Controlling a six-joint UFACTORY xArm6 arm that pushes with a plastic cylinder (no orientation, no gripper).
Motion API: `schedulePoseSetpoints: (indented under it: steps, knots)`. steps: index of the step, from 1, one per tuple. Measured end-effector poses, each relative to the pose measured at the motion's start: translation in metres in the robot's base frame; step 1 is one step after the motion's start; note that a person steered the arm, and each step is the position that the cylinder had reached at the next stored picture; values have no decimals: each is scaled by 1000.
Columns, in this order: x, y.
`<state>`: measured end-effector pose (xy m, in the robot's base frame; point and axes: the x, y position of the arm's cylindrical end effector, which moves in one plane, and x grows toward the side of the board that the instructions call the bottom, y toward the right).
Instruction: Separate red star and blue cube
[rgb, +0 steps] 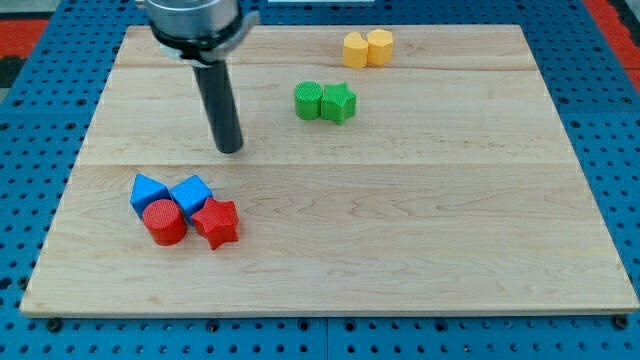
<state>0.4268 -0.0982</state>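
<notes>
My tip (230, 150), the lower end of a dark rod with no claw to open or clench, rests on the pale wooden desk (400, 230) toward its left edge, just above a cluster. There the red star-shaped block (216, 222) touches the blue cube block (191, 193) on its upper left; a red cylinder block (164, 222) and a second blue block (148, 191) crowd beside them. To part them cleanly, I judge the tip should enter the seam from the cube's right side and push the star toward the desk's bottom right, clear of the cylinder.
</notes>
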Motion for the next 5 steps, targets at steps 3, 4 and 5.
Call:
schedulePoseSetpoints:
  steps: [3,4,5]
  knots:
    - [72,3]
    - [74,-2]
    - [74,-5]
